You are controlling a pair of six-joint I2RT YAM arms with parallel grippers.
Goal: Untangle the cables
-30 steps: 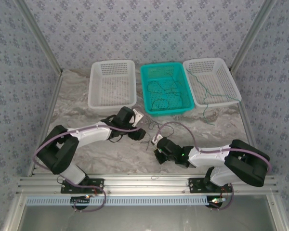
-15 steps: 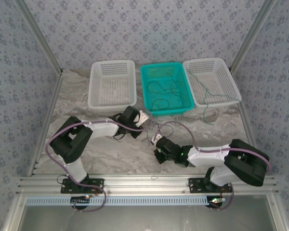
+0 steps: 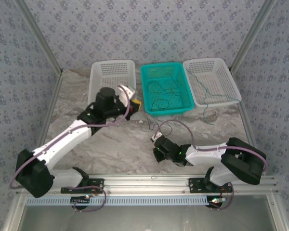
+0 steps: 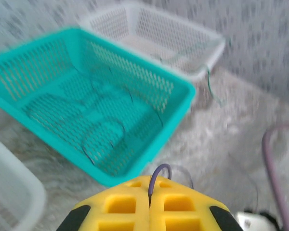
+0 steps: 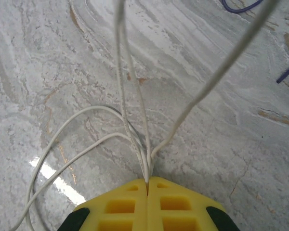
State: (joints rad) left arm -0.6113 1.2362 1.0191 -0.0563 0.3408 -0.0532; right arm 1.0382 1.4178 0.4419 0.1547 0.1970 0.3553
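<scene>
My left gripper (image 4: 149,186) is shut on a thin dark purple cable (image 4: 158,172) that arches out from between its yellow fingers. In the top view the left gripper (image 3: 133,101) hangs raised between the left white basket (image 3: 112,103) and the teal basket (image 3: 166,111). Dark cables (image 3: 164,91) lie coiled in the teal basket (image 4: 180,103). A green cable (image 3: 206,89) trails over the right white basket (image 3: 233,94). My right gripper (image 5: 148,182) is low over the table, shut on several whitish-grey cables (image 5: 143,159). In the top view the right gripper (image 3: 156,147) sits just below a loose loop of cable (image 3: 163,127).
The three baskets stand in a row at the back of the marble-patterned table (image 3: 111,144). A thick purple-grey arm hose (image 3: 185,127) arcs over the right arm. Patterned walls and metal frame posts (image 3: 43,48) close in the sides.
My left gripper has shut on the dark cable, and its arm has lifted and swung from the table's middle toward the baskets. The right gripper has stayed put.
</scene>
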